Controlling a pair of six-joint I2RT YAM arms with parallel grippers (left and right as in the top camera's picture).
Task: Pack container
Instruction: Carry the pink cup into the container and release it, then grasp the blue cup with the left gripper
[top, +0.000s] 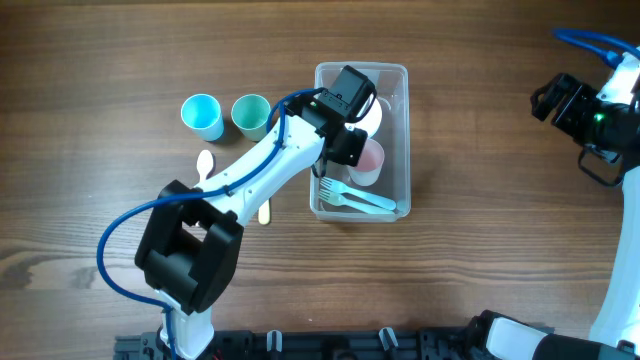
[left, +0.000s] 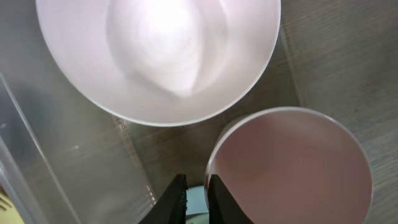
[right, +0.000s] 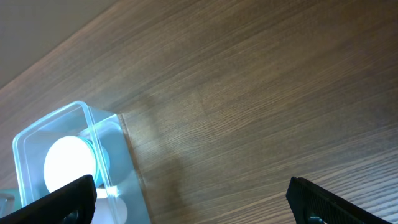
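Observation:
The clear container (top: 400, 75) stands at the table's middle, holding a white bowl (top: 376, 116), a pink cup (top: 368, 162) and pale blue forks (top: 362, 201). My left gripper (top: 345, 150) reaches down into it. In the left wrist view its fingers (left: 196, 186) are nearly together on the rim of the pink cup (left: 292, 168), next to the white bowl (left: 161, 50) and the container wall (left: 25, 155). My right gripper (top: 560, 100) hovers open and empty at the far right; its view (right: 193, 199) shows the container (right: 37, 134) at the left.
A blue cup (top: 202, 113) and a green cup (top: 250, 113) stand left of the container. A cream spoon (top: 204, 165) and a yellow utensil (top: 265, 210) lie partly under my left arm. Bare wood lies between the container and my right gripper.

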